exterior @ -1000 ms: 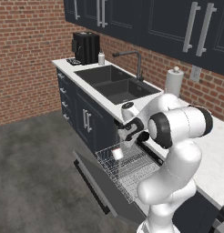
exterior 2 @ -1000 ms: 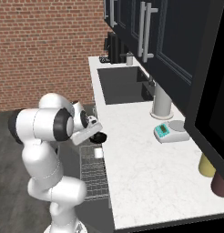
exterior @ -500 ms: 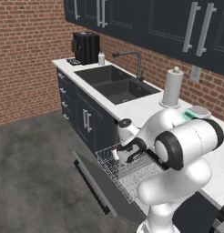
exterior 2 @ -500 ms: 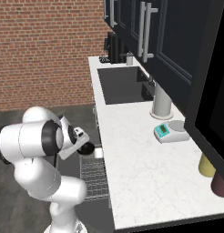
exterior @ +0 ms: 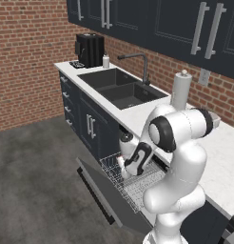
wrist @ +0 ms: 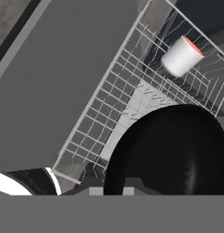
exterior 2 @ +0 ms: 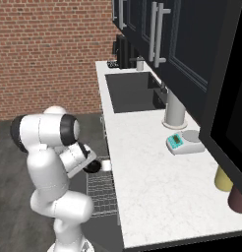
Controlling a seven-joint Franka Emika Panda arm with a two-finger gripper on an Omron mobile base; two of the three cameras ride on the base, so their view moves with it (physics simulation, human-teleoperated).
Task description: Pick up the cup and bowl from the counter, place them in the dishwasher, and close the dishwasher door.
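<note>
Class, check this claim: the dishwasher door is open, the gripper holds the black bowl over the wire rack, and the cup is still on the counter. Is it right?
One part is wrong. The cup already lies on its side in the wire rack, as the hand view shows. The rest stands: the dishwasher door is open and the gripper holds the bowl over the rack.

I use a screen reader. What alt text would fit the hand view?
A black bowl fills the lower right, held close over the dishwasher's wire rack. A small white cup with a red inside lies on its side in the rack, and the open dark door spreads to the left.
</note>
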